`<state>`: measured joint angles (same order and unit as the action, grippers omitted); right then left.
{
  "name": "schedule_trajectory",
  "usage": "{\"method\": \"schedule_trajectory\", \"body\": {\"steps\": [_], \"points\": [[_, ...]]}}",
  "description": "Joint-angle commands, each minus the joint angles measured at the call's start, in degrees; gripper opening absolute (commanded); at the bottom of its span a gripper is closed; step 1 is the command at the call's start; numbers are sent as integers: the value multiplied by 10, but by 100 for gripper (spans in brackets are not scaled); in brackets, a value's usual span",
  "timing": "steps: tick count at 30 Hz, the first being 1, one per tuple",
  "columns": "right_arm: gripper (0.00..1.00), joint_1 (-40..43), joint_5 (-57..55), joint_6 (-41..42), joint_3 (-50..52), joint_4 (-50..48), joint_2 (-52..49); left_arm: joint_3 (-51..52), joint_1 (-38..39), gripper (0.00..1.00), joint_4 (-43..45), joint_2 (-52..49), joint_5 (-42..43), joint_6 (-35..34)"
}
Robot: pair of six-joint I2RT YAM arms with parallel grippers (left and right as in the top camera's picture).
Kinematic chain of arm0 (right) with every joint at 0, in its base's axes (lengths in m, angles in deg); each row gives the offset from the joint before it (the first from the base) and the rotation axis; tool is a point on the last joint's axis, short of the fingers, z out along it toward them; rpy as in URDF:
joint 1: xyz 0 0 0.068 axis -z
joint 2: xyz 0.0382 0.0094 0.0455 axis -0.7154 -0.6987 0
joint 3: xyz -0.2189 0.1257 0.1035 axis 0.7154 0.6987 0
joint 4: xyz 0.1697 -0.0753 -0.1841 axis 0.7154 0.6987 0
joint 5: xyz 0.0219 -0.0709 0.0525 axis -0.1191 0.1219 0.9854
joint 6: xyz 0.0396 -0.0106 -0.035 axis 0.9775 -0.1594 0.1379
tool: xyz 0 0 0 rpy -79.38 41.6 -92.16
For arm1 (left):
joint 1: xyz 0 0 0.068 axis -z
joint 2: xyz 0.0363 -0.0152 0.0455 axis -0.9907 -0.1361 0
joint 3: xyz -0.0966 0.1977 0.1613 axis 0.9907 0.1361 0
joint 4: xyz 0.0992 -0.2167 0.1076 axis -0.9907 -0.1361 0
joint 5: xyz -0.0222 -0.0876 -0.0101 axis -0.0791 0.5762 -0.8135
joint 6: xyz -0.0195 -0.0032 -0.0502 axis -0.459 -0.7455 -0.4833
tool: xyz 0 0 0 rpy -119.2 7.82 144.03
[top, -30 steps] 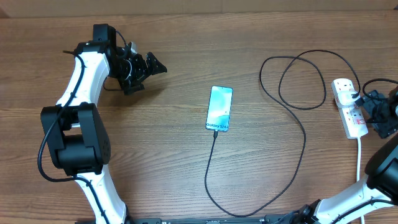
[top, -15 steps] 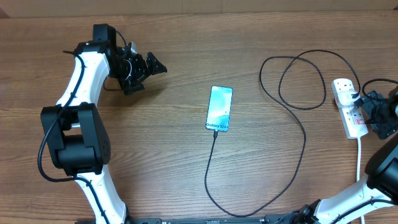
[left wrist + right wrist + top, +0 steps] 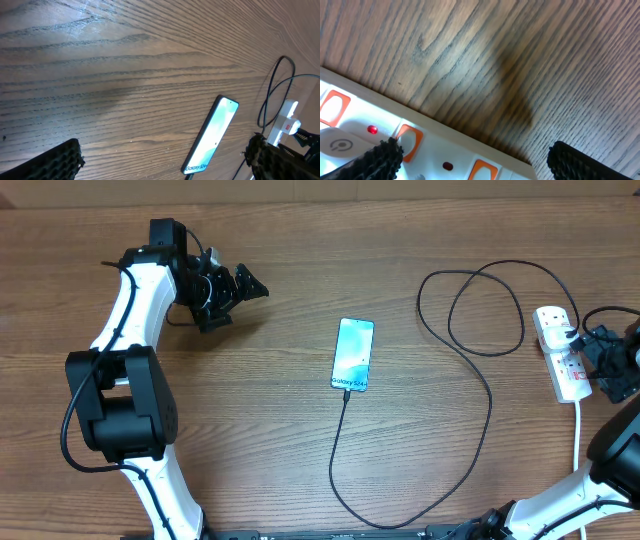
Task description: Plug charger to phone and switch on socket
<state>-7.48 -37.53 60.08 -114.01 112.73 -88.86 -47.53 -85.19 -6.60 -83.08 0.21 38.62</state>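
Note:
The phone [image 3: 353,354] lies flat mid-table with its teal screen up and the "Galaxy" band at the near end. The black charger cable [image 3: 488,405] has its tip in the phone's near end and loops right to the white socket strip [image 3: 560,352] at the right edge. My right gripper [image 3: 592,352] is open, right at the strip; its wrist view shows the strip [image 3: 435,150] with orange-red switches under the fingers [image 3: 475,162]. My left gripper [image 3: 243,288] is open and empty, far left of the phone [image 3: 212,134].
The strip's white cord [image 3: 578,435] runs toward the near edge by the right arm base. Bare wooden table [image 3: 250,430] lies around the phone. The left arm's base stands at the near left.

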Motion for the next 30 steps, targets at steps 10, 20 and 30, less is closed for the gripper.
{"method": "schedule_trajectory", "body": {"steps": [10, 20, 30], "points": [[99, -4, -10, 0, 3, -17, -4, -6, 4, 100, -1, 16, -2, 15], [100, -4, 2, 0, 3, -11, -7, -6, 4, 100, -1, 16, -2, 15], [100, -4, 4, 0, 3, -11, -36, -6, 4, 100, -1, 16, -2, 15]]}}
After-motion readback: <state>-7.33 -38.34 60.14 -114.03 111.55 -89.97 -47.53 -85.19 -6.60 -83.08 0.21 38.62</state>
